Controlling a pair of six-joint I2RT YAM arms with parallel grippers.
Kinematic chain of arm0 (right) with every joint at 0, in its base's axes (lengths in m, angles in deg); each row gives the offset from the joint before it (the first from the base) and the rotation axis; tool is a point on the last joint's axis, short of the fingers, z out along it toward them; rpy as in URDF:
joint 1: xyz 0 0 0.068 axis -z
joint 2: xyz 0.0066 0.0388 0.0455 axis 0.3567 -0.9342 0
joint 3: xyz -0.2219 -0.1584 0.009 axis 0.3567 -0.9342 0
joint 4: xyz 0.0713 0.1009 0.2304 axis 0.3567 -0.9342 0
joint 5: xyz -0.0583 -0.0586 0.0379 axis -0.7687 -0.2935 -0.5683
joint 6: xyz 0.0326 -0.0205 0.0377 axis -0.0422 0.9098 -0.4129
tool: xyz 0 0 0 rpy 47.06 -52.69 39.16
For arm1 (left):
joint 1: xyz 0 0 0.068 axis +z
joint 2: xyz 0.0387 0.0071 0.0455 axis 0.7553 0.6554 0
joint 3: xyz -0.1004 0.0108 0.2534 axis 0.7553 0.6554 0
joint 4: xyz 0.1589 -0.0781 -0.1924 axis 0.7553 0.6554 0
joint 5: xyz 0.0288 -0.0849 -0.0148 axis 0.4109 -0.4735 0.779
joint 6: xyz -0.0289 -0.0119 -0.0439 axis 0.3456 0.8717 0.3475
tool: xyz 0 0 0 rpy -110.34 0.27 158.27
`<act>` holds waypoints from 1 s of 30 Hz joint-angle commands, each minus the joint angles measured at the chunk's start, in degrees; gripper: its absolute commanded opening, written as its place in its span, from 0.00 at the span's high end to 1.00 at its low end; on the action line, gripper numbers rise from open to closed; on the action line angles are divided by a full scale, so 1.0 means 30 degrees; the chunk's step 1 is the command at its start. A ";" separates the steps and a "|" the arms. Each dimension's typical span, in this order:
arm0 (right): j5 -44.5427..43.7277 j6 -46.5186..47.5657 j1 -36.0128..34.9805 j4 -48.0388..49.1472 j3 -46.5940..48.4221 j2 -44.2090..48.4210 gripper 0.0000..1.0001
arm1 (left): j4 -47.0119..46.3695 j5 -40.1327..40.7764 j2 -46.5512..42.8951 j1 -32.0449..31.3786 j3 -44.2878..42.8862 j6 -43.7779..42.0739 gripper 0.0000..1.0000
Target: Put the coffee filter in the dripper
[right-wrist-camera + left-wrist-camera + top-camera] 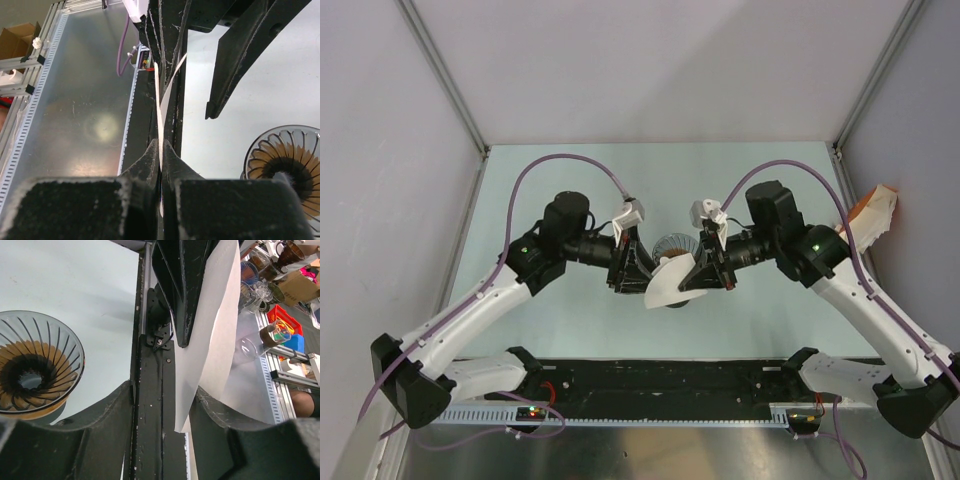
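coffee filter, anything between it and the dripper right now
Nothing visible does. The dripper sits with its mouth clear, just beside the coffee filter, which the right pincer clamps with its layers partly apart.

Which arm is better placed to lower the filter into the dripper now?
Right, probably: the right gripper is shut on the coffee filter near the dripper. The left gripper stands open, pinching nothing.
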 commanded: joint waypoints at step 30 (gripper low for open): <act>-0.2225 0.0222 0.1291 -0.0203 0.1513 0.0522 0.23 | 0.1524 -0.0722 -0.0462 0.0519 -0.0544 -0.1919 1.00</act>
